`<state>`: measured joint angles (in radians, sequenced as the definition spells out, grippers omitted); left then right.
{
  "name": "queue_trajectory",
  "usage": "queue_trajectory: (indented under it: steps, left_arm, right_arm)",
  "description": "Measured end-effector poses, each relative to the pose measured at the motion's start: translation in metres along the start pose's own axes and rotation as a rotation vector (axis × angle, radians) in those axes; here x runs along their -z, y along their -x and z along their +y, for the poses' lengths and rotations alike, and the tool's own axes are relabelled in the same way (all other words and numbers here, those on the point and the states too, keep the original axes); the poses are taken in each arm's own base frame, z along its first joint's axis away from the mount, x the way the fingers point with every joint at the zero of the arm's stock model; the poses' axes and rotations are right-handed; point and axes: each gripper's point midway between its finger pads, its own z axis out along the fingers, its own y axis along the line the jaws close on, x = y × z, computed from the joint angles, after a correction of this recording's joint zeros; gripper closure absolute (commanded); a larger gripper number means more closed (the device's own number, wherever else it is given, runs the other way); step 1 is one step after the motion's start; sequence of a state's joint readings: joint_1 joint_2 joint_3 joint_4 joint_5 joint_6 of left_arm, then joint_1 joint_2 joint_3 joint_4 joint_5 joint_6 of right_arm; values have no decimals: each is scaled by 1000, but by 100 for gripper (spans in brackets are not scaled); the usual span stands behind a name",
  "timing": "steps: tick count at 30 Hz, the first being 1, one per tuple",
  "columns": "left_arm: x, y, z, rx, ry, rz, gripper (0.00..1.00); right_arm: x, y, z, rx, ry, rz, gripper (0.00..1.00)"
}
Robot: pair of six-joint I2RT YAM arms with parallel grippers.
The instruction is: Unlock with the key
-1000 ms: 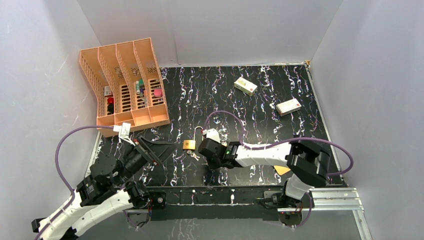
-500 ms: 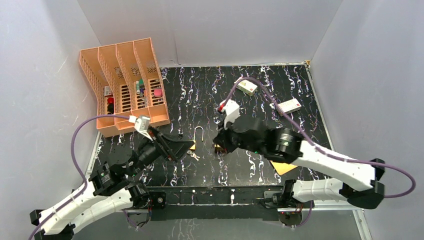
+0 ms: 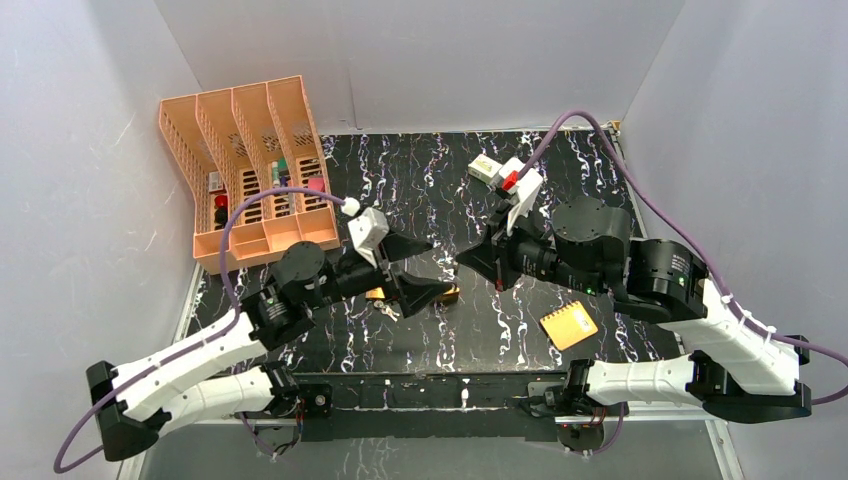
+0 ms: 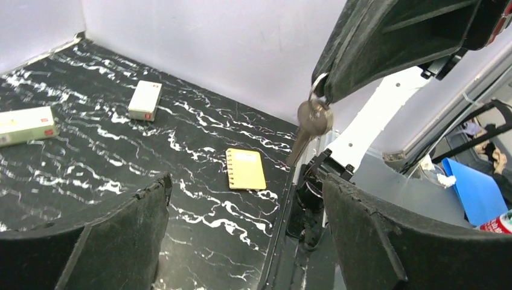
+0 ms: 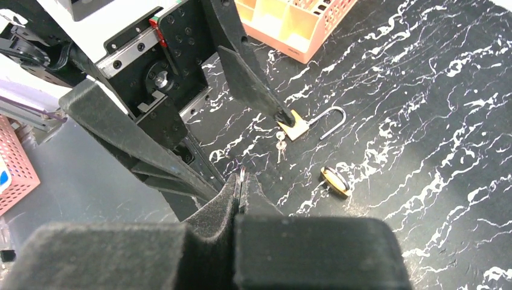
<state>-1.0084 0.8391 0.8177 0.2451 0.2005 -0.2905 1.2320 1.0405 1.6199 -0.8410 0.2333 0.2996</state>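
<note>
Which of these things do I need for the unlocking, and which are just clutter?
For the job:
key, held in the right gripper
brass padlock
loose keys beside it
second padlock

Lying about:
yellow notepad
small box
second box
orange organiser

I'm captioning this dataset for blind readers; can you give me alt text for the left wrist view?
The right gripper, shut, dangles the key at upper right. On the black marbled table lie a yellow notepad and, farther left, two small boxes; the left gripper's own fingers stand wide apart in the foreground.
</note>
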Motion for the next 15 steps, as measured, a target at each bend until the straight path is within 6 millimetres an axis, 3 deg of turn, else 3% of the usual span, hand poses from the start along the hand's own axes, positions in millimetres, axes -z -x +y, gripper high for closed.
queue_trajectory:
  steps: [9,15]
  left_arm:
    - [-39,2,-15,-66,-148,-2,23]
    - [-42,3,-26,-73,-219,-9,56]
  right_arm:
    - [2,-6,-6,-37,-37,23,100]
    - [3,-4,-11,-50,-71,11,100]
